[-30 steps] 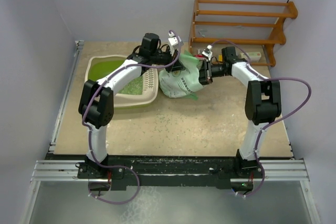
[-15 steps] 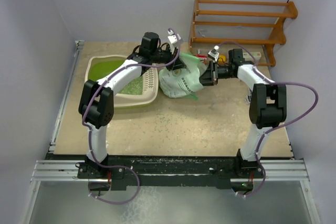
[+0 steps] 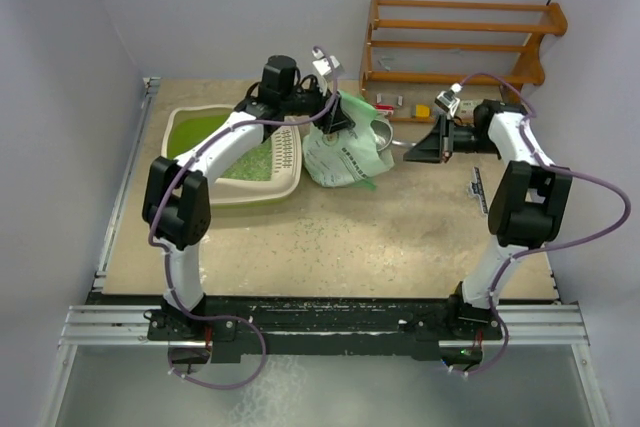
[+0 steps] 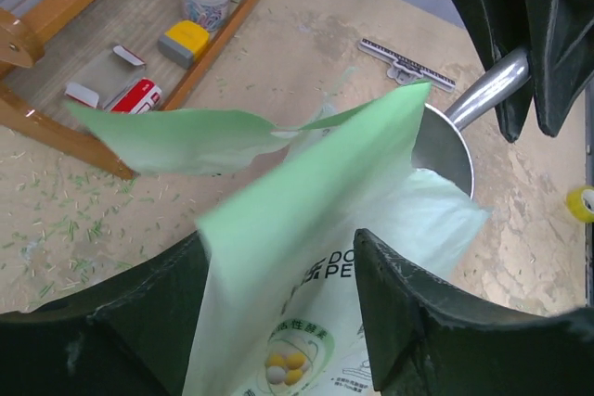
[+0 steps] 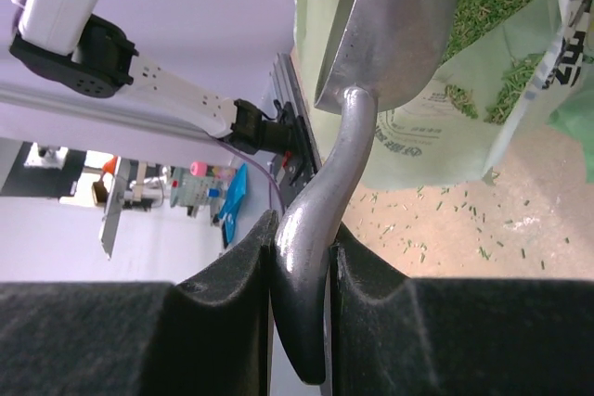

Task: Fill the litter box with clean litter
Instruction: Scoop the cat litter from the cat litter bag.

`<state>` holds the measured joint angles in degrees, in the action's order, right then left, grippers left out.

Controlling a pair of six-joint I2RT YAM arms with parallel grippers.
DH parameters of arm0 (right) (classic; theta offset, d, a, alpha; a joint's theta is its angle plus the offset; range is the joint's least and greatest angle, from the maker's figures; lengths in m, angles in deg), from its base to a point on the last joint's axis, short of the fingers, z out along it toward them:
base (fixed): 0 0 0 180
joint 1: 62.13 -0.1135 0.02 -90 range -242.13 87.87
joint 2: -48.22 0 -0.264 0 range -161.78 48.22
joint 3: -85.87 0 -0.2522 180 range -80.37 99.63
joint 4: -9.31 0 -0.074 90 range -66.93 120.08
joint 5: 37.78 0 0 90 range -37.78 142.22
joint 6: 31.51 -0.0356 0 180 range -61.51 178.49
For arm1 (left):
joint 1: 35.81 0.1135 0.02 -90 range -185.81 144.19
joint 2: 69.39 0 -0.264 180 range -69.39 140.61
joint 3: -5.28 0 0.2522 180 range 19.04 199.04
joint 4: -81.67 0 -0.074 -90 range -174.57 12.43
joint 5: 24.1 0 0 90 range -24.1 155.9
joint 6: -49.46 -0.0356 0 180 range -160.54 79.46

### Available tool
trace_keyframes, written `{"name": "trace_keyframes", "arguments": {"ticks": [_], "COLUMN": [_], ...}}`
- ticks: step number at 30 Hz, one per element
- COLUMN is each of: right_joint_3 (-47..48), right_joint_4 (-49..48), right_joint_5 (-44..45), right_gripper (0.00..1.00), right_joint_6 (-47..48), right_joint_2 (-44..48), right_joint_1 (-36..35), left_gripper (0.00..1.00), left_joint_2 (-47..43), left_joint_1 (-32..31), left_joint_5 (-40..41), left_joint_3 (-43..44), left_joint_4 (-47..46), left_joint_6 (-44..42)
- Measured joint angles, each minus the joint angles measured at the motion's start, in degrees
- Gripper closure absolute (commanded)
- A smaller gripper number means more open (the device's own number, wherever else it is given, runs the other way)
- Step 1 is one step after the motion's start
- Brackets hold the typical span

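Top external: litter box (image 3: 292, 183) sits flat on the worktop (image 3: 330, 237), far left, long axis roughly left-right, slotted end toward the bag (image 3: 345, 157) just beside it. Litter (image 3: 256, 163) covers part of its floor near the slotted end; right wrist view shows more green granules inside the bag. Left tool (image 3: 330, 115) opening at the bag's top edge, letting go of the mouth. Right tool (image 3: 443, 140) closed on the handle of a metal scoop (image 3: 381, 134); scoop's long axis runs left-right, bowl at the bag mouth, handle pointing right. Shelf (image 3: 460, 42) stands behind. Loose pellets scattered on the worktop.
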<state>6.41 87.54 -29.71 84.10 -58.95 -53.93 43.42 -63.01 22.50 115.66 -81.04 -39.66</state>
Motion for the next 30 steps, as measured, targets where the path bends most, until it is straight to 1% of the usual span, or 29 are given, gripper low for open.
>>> {"name": "trace_keyframes", "arguments": {"ticks": [3,5,8,10,14,18,21,23,24,26,30], "right_joint_3": [0.0,0.0,-1.0,-3.2,-8.3,-14.9,-18.1,-18.3,-18.0,-16.1,-7.8], "right_joint_4": [5.6,7.2,7.9,7.1,1.5,-8.5,-15.0,-16.2,-15.9,-12.0,2.2], "right_joint_5": [-1.2,-1.8,-1.9,-2.0,-2.3,-2.2,-2.2,-2.1,-2.0,-1.3,0.0], "right_gripper": [1.0,1.0,1.0,1.0,1.0,1.0,1.0,1.0,1.0,1.0,1.0], "right_joint_6": [5.5,7.3,8.5,7.8,2.0,-7.9,-14.3,-15.8,-15.6,-12.7,-0.1], "right_joint_2": [0.0,0.2,2.2,5.1,11.3,17.9,21.0,21.5,21.4,20.7,16.6], "right_joint_1": [2.8,4.0,5.5,6.1,6.7,7.6,8.6,9.4,9.8,10.8,12.6], "left_gripper": [0.36,0.35,0.34,0.34,0.33,0.33,0.32,0.32,0.32,0.32,0.32], "left_joint_2": [-1.9,-3.3,-5.9,-7.5,-10.1,-12.7,-13.7,-14.3,-14.6,-15.6,-17.9], "left_joint_1": [0.2,0.4,0.7,0.8,1.0,1.0,1.0,1.0,1.0,1.0,1.0], "left_joint_5": [1.0,1.6,2.3,2.6,3.4,3.9,4.5,4.9,5.2,5.7,6.5], "left_joint_3": [0.0,0.0,0.0,0.0,-0.4,-2.7,-3.7,-4.2,-4.5,-5.2,-5.9], "left_joint_4": [1.5,2.2,2.6,3.2,3.8,4.4,4.8,5.0,5.1,5.4,5.6], "left_joint_6": [0.0,0.0,-0.1,-0.3,-0.5,-0.5,-0.5,-0.5,-0.5,-0.5,-0.5]}}
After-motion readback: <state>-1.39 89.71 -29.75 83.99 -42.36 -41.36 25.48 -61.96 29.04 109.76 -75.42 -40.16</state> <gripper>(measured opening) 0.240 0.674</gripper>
